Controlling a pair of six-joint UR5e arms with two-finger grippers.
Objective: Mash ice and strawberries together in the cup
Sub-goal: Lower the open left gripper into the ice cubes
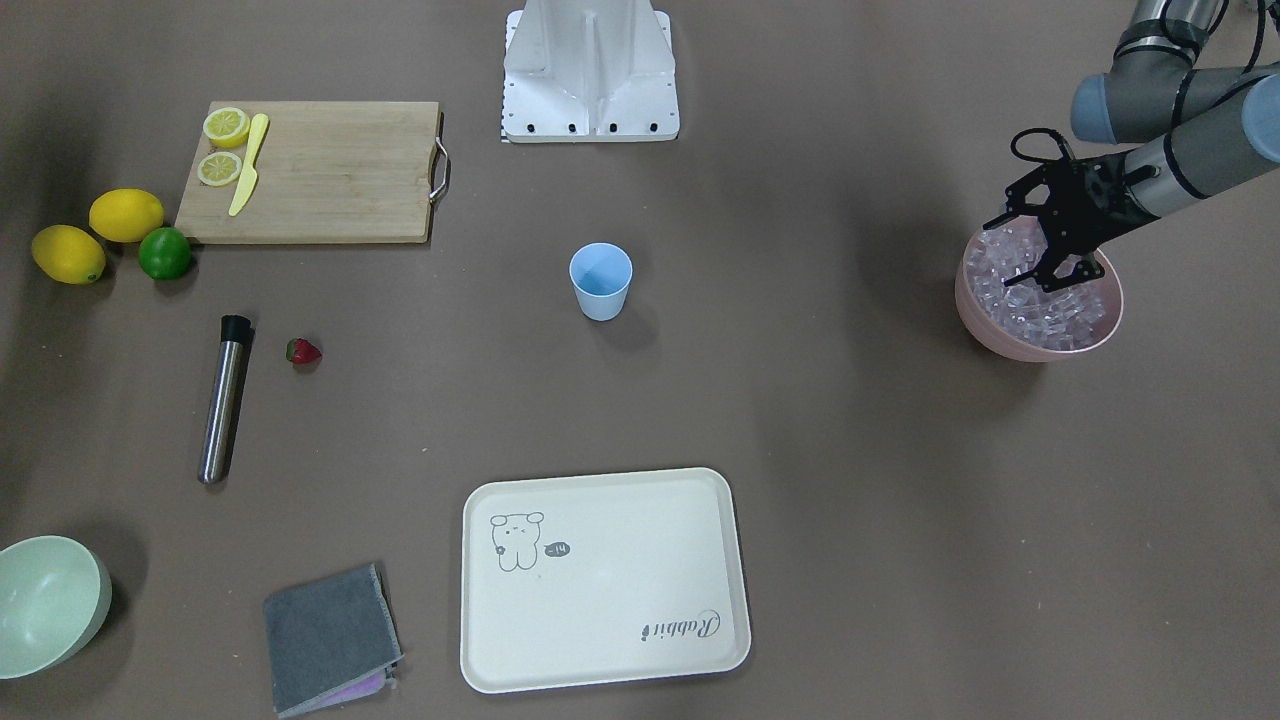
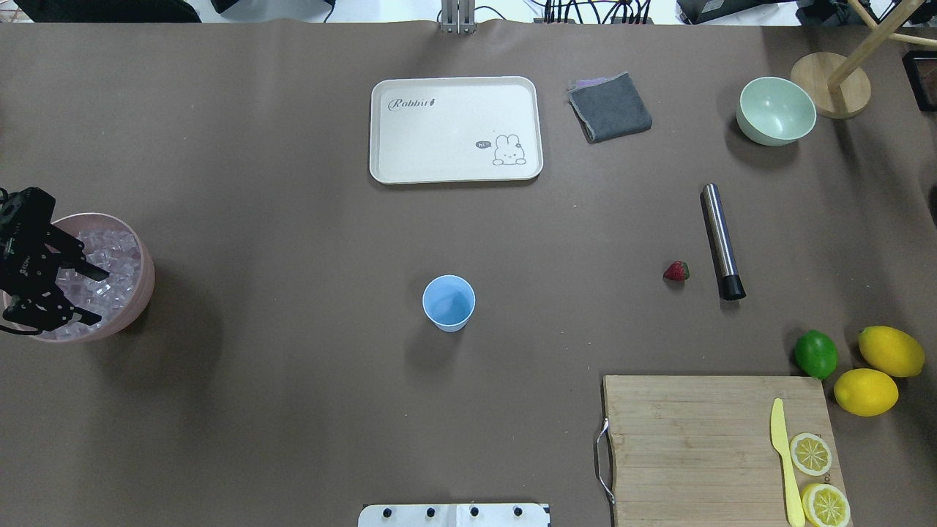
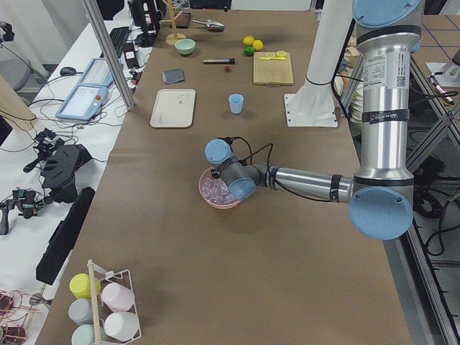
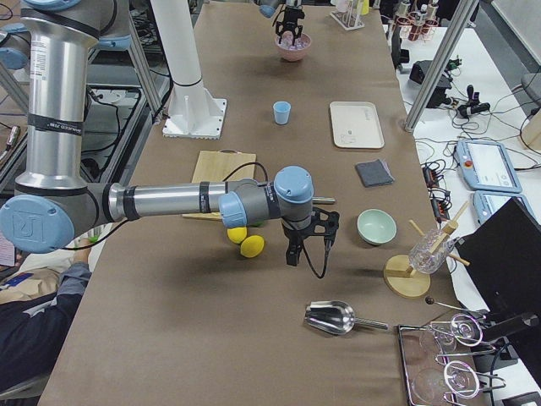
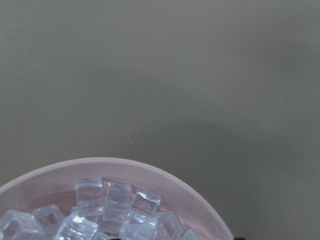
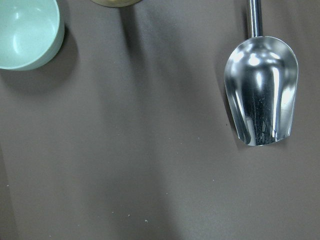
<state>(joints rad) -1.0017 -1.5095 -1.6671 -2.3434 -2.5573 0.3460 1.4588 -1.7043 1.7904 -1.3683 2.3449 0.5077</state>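
While the tray (image 2: 454,139) reads "Rabbit", the left gripper (image 2: 99,298) dips, jaws spread, into the ice (image 2: 117,245) in the pink bowl (image 2: 148,274); the right gripper (image 4: 293,254), pointing down, is open and empty.

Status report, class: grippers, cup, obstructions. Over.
Left gripper open at ice in pink bowl. Right gripper: open, empty. Cup empty, strawberry outside it. Path to cup clear.

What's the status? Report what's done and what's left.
Nothing done yet: the cup is empty. In hand: the left pincer is open over the ice in the pink bowl. Left: ice and strawberry into the cup, then mashing, probably with the metal rod.
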